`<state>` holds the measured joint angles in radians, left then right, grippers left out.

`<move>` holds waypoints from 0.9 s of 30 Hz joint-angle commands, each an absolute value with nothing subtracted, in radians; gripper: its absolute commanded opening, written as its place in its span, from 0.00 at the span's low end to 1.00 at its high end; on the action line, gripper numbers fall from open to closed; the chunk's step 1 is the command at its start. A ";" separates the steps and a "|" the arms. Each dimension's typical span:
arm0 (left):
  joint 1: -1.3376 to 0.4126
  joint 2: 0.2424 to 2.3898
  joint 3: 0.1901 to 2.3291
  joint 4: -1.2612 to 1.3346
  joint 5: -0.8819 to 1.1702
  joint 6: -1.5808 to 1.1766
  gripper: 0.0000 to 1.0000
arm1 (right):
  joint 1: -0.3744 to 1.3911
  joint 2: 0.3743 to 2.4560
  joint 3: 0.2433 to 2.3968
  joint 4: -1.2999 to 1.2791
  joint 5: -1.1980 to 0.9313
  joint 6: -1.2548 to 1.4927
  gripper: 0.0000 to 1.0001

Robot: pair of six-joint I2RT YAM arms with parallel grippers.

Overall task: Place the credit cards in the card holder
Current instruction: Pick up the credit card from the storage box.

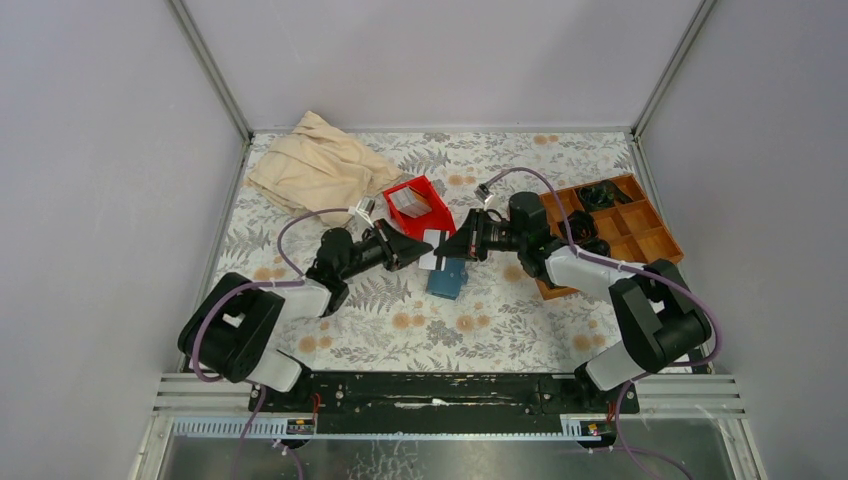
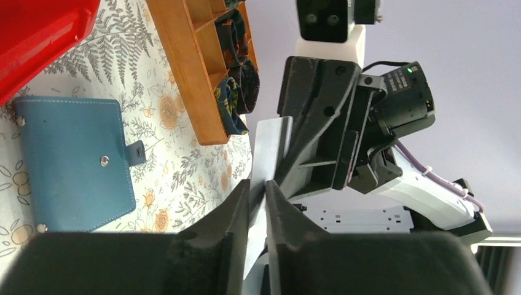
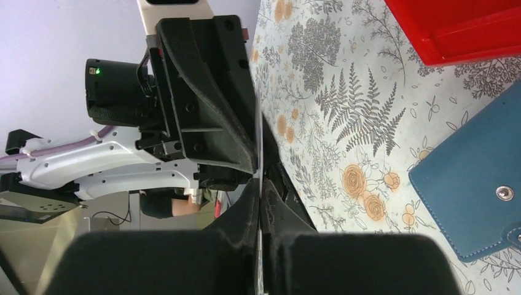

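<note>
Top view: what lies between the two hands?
A pale credit card, pinched from either side by left hand and right hand, seen in the top view.

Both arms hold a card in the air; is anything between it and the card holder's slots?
Yes: the card holder lies folded shut on the table, with no slot exposed. Nothing else visible stands between it and the credit card held in the air nearby.
</note>
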<state>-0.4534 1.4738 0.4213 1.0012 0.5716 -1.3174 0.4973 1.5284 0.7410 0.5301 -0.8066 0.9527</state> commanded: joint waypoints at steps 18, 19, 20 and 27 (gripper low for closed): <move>-0.492 1.362 0.510 0.352 0.230 -0.999 0.45 | 0.525 1.478 1.043 -0.327 -0.387 0.492 0.00; -0.501 1.365 0.521 0.329 0.218 -0.985 0.44 | 0.531 1.491 1.068 -0.364 -0.366 0.483 0.00; -0.510 1.370 0.532 0.308 0.203 -0.967 0.44 | 0.535 1.504 1.092 -0.394 -0.347 0.478 0.00; -0.549 1.400 0.581 0.222 0.161 -0.915 0.43 | 0.609 1.593 1.208 -0.536 -0.231 0.462 0.00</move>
